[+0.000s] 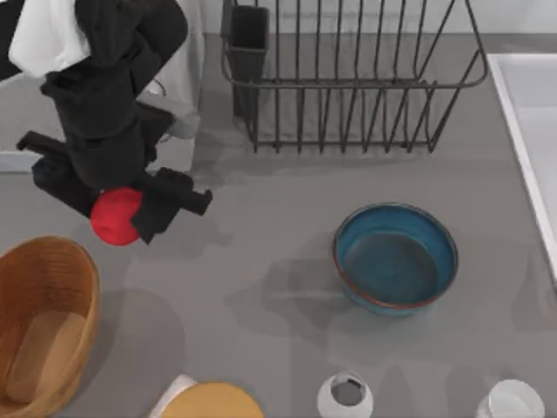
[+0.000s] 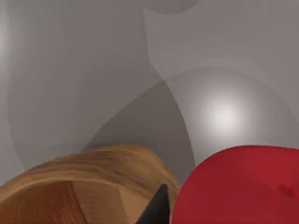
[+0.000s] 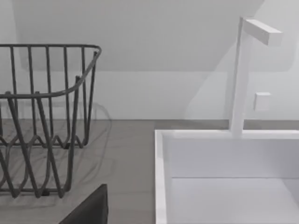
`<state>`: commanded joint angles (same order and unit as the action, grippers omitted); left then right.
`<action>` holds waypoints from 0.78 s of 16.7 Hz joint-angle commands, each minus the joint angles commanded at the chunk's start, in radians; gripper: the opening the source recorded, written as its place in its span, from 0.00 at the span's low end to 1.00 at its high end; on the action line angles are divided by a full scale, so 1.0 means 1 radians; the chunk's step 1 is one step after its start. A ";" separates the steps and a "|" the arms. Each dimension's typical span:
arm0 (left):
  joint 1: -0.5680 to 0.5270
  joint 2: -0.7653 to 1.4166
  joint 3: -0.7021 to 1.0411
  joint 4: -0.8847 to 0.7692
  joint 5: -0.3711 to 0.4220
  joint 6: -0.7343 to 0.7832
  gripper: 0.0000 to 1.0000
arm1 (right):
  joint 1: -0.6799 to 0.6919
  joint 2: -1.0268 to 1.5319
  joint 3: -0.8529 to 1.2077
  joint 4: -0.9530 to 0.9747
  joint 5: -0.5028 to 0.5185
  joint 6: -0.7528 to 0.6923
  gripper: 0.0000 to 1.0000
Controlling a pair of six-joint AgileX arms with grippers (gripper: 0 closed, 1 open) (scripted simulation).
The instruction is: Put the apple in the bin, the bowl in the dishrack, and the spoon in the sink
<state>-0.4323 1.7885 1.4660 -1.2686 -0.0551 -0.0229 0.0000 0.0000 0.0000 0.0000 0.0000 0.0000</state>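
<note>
Left gripper [image 1: 122, 218] pinches the apple [image 1: 115, 217] above the worktop near its left edge, just short of the bin [image 1: 52, 270]; carry it over the bin's middle before releasing.

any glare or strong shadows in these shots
Left wrist view: a bright glare spot on the grey table, crossed by broad soft shadows. Top view: faint shadows beside the blue glazed bowl. Right wrist view: even light, a pale faucet shadow on the wall.
</note>
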 joint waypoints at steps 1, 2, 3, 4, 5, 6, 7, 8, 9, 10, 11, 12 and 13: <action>0.008 -0.063 -0.031 -0.013 -0.009 -0.031 0.00 | 0.000 0.000 0.000 0.000 0.000 0.000 1.00; 0.016 -0.134 -0.064 -0.025 -0.020 -0.065 0.00 | 0.000 0.000 0.000 0.000 0.000 0.000 1.00; 0.027 -0.203 -0.100 -0.036 -0.032 -0.105 0.00 | 0.000 0.000 0.000 0.000 0.000 0.000 1.00; 0.041 -0.262 -0.138 -0.044 -0.047 -0.148 0.00 | 0.000 0.000 0.000 0.000 0.000 0.000 1.00; 0.056 -0.309 -0.180 -0.052 -0.061 -0.192 0.00 | 0.000 0.000 0.000 0.000 0.000 0.000 1.00; 0.072 -0.347 -0.217 -0.064 -0.074 -0.229 0.00 | 0.000 0.000 0.000 0.000 0.000 0.000 1.00; 0.088 -0.374 -0.246 -0.082 -0.086 -0.257 0.00 | 0.000 0.000 0.000 0.000 0.000 0.000 1.00; 0.101 -0.391 -0.264 -0.099 -0.096 -0.275 0.00 | 0.000 0.000 0.000 0.000 0.000 0.000 1.00; 0.109 -0.398 -0.272 -0.107 -0.101 -0.283 0.00 | 0.000 0.000 0.000 0.000 0.000 0.000 1.00; 0.109 -0.398 -0.272 -0.107 -0.101 -0.283 0.00 | 0.000 0.000 0.000 0.000 0.000 0.000 1.00; 0.109 -0.398 -0.272 -0.107 -0.101 -0.283 0.00 | 0.000 0.000 0.000 0.000 0.000 0.000 1.00; 0.109 -0.398 -0.272 -0.107 -0.101 -0.283 0.00 | 0.000 0.000 0.000 0.000 0.000 0.000 1.00; 0.104 -0.394 -0.269 -0.105 -0.100 -0.279 0.00 | 0.000 0.000 0.000 0.000 0.000 0.000 1.00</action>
<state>-0.3284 1.3941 1.1970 -1.3739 -0.1547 -0.3021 0.0000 0.0000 0.0000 0.0000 0.0000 0.0000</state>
